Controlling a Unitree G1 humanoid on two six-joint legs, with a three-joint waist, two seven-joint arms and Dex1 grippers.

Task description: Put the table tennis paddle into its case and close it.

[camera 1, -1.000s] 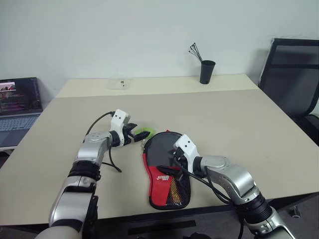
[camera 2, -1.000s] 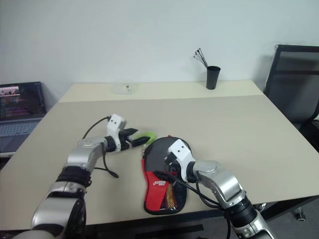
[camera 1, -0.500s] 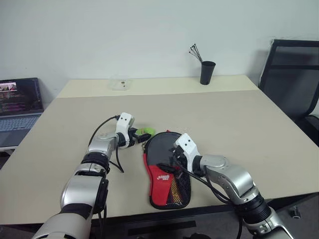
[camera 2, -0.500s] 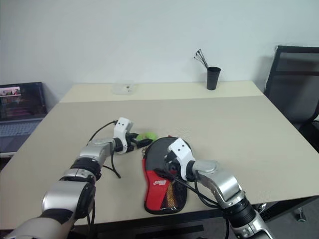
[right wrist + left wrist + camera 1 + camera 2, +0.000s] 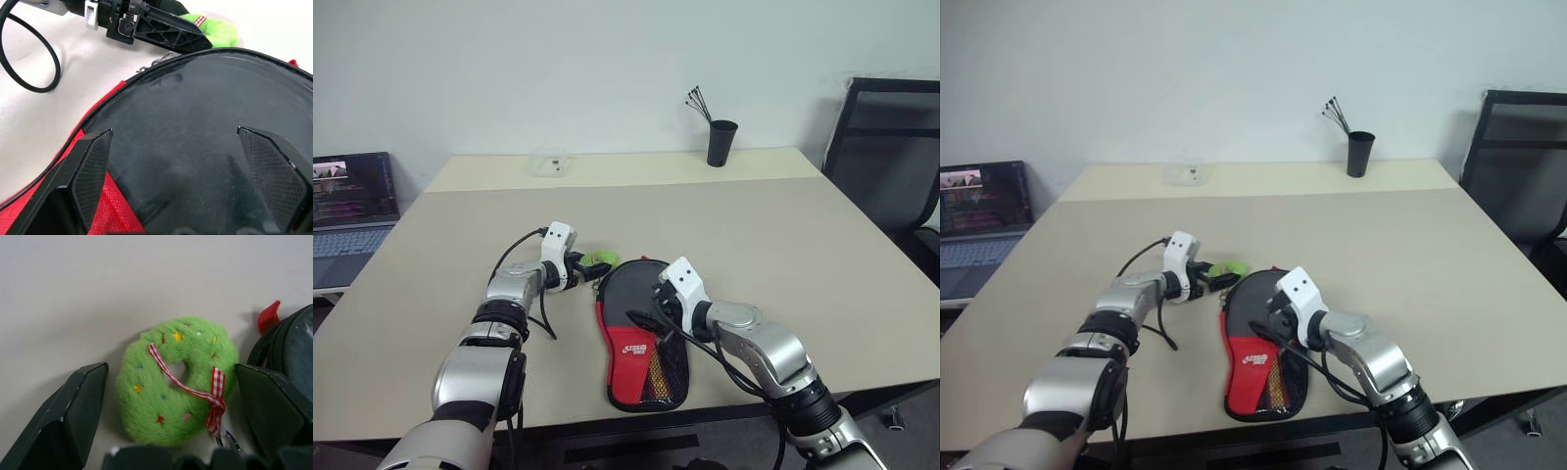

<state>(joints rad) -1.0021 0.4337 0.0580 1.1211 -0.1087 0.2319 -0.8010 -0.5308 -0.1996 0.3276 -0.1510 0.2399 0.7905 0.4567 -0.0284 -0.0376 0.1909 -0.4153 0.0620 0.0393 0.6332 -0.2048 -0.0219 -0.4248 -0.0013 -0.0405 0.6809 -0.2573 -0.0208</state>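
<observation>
The case [image 5: 628, 352], black with a red lettered panel and mesh, lies flat near the table's front edge. Its round end shows a smooth black face, the case's own cover [image 5: 195, 107], ringed by the zip edge. Something tan shows through the mesh. A green fuzzy ball [image 5: 171, 382], ring-shaped with a checked ribbon, lies at the case's far left corner. My left gripper [image 5: 589, 266] is open, one finger on each side of the ball without clamping it. Above the black face my right gripper [image 5: 648, 315] is also open, holding nothing.
A black cup [image 5: 721, 142] with sticks and a small clear container [image 5: 548, 162] stand at the table's far edge. A laptop [image 5: 350, 211] sits off the table to the left, a black chair [image 5: 886, 147] to the right. A black cable [image 5: 29, 54] loops from the left wrist.
My left elbow has dropped and swung in toward the body, while its gripper stays at the green ball. The right gripper has hardly shifted over the case.
</observation>
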